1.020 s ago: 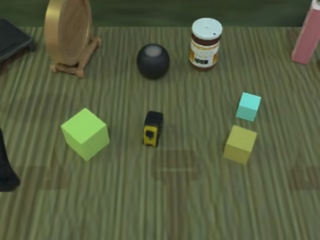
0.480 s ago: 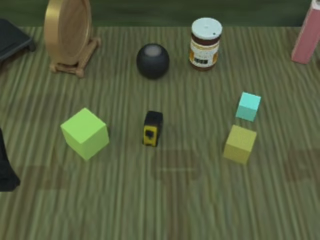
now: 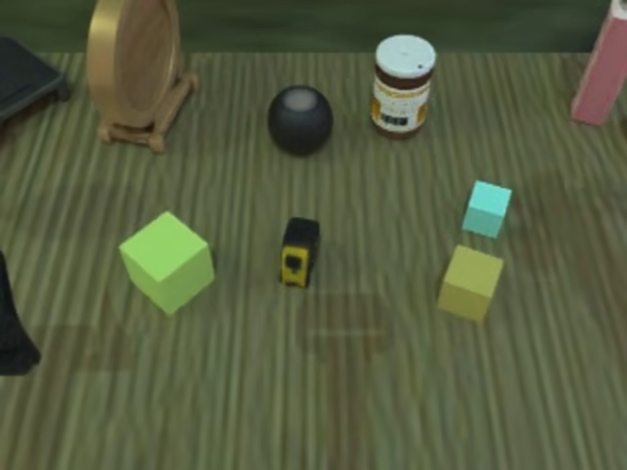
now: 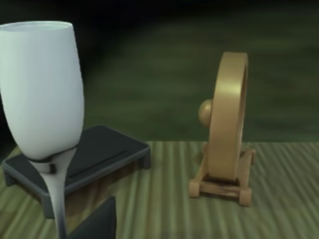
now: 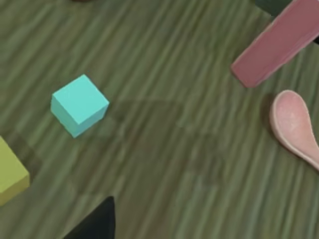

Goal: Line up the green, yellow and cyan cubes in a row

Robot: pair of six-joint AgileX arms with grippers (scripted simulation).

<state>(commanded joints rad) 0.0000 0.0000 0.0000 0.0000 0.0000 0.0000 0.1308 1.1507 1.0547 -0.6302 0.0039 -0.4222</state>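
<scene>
On the ribbed green-brown table (image 3: pixel 392 411), the large matte lime-green cube (image 3: pixel 168 261) sits at the left, well apart from the mustard-yellow cube (image 3: pixel 471 283) and the small light cyan cube (image 3: pixel 487 209) just beyond it at the right. A small black-and-yellow tape measure (image 3: pixel 300 252) lies between the green cube and the other two. Farther back stand a round wooden disc on a stand (image 3: pixel 135 69), a dark matte sphere (image 3: pixel 300 119) and a white-lidded labelled jar (image 3: pixel 402 86); the left arm (image 3: pixel 14 328) waits at the left edge, and neither gripper's fingers can be judged.

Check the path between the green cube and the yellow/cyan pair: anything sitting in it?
Yes. The tape measure stands on the table between the green cube at left and the yellow cube and cyan cube at right, apart from all three. A row across the middle would meet it. Nothing else lies between them.
</scene>
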